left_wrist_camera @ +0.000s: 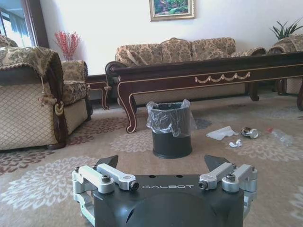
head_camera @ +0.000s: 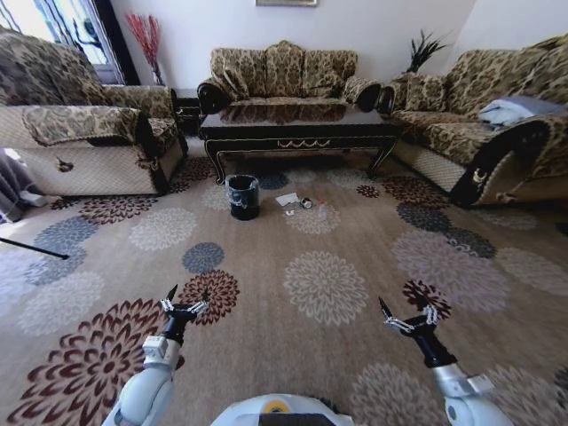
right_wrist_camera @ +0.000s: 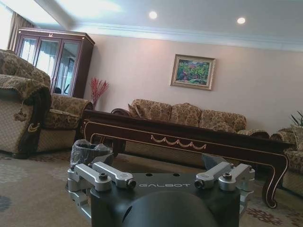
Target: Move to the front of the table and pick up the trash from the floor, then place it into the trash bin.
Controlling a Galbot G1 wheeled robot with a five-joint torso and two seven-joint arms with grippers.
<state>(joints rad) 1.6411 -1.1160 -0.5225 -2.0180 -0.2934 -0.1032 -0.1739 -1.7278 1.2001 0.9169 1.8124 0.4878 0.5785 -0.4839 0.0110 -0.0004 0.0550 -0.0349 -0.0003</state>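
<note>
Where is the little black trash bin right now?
In the head view, the trash bin stands on the carpet just before the table, near its left front leg, with the trash lying on the floor to its right.

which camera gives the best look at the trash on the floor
The left wrist view: the trash lies spread on the carpet beside the trash bin, each piece distinct. The head view shows it as tiny specks before the table.

home living room (sofas [head_camera: 282,75], patterned carpet [head_camera: 325,286], framed painting [right_wrist_camera: 192,72])
</note>
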